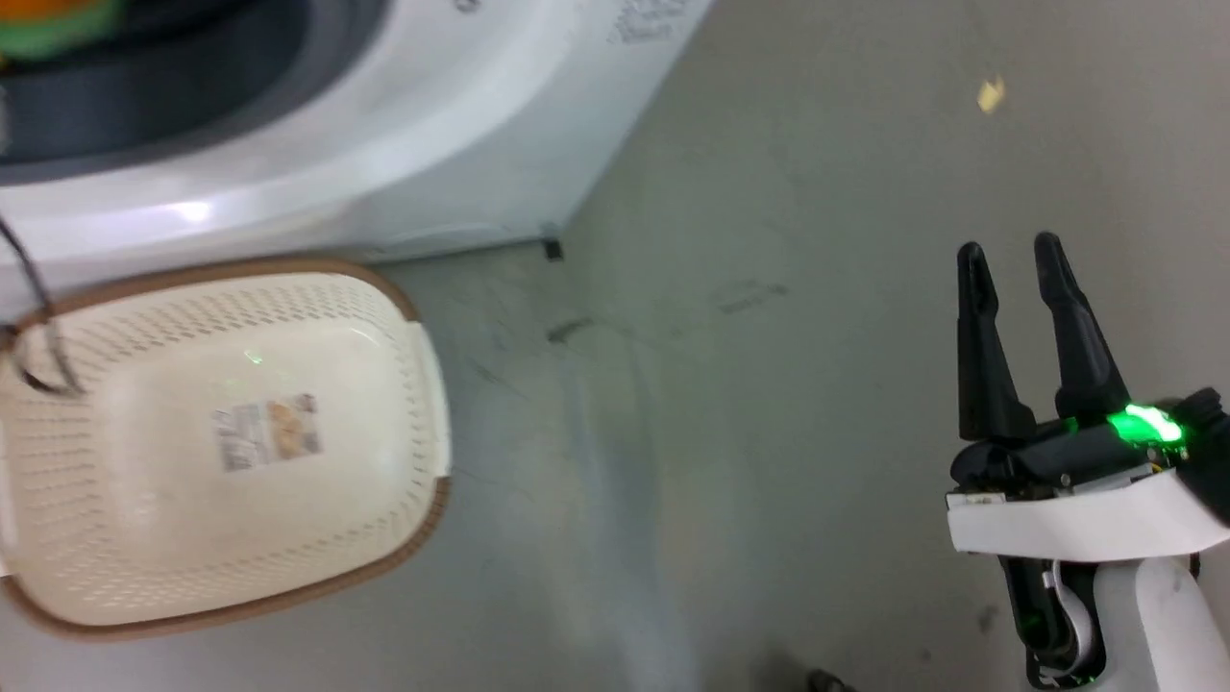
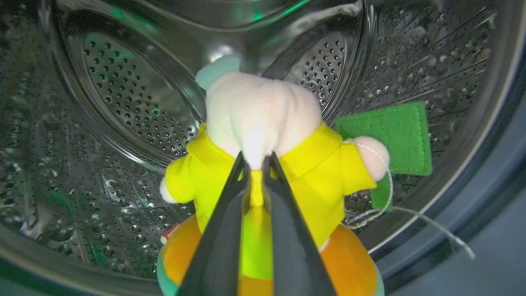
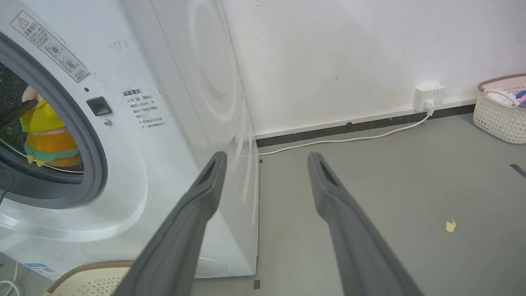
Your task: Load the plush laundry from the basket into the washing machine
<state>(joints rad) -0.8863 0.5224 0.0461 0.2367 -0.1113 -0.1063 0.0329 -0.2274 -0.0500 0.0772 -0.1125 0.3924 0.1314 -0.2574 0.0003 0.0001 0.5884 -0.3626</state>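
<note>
Ok so I'm at the drop-off part of the load. My left gripper (image 2: 255, 158) is reaching through the porthole of the washing machine (image 3: 164, 82), fingers pressed nearly together and pinching the plush laundry (image 2: 254, 111) by the yellow collar, right under the pale pink head. The doll hangs inside the shiny drum (image 2: 135, 102), skirt nearest the camera, and as far as I can tell it's not resting on the steel. Its green square piece (image 2: 390, 135) sits off to the right against the drum wall, and a thin white string (image 2: 431, 224) loops from the doll's hand out toward the door rim. The basket (image 1: 144, 538) is on the floor just in front of the washer on the left, with nothing in it but the label (image 1: 267, 432) on the bottom, so I'd say this is the last bit of the job. My right gripper (image 1: 1009, 252) is spread and holding nothing, parked over bare floor well to the right. Next move as I see it: open the left fingers so the doll falls into the drum, then back straight out. The thing to watch is that string, which could snag a finger and drag the doll back out over the gasket.
</note>
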